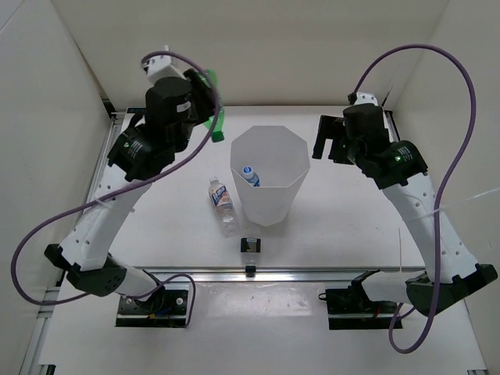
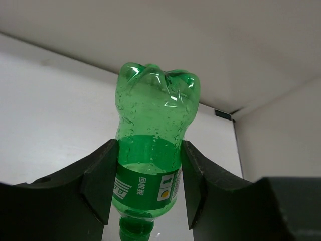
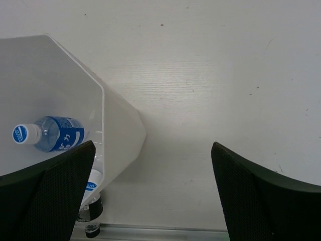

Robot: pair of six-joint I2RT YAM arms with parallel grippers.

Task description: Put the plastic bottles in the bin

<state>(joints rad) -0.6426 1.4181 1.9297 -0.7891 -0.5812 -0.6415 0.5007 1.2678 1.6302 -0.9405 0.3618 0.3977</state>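
Observation:
My left gripper [image 1: 205, 103] is shut on the green bottle [image 1: 215, 117], held in the air behind and left of the bin [image 1: 269, 130]. In the left wrist view the fingers [image 2: 108, 175] clamp the green bottle [image 2: 155, 115] at its label, base pointing away. The blue-label bottle [image 1: 251, 175] lies inside the bin and shows in the right wrist view [image 3: 55, 133]. The white-red label bottle [image 1: 223, 201] lies on the table left of the bin. The clear bottle with a black label lies in front of the bin. My right gripper [image 1: 323, 141] is open and empty, right of the bin, jaws wide [image 3: 153, 150].
A clear bottle with a black label lies in front of the bin, near the metal rail [image 1: 312, 273] at the table's front edge. White walls enclose the table at the back and sides. A white cap with a blue mark [image 3: 91, 186] shows low by the bin wall [image 3: 118, 125].

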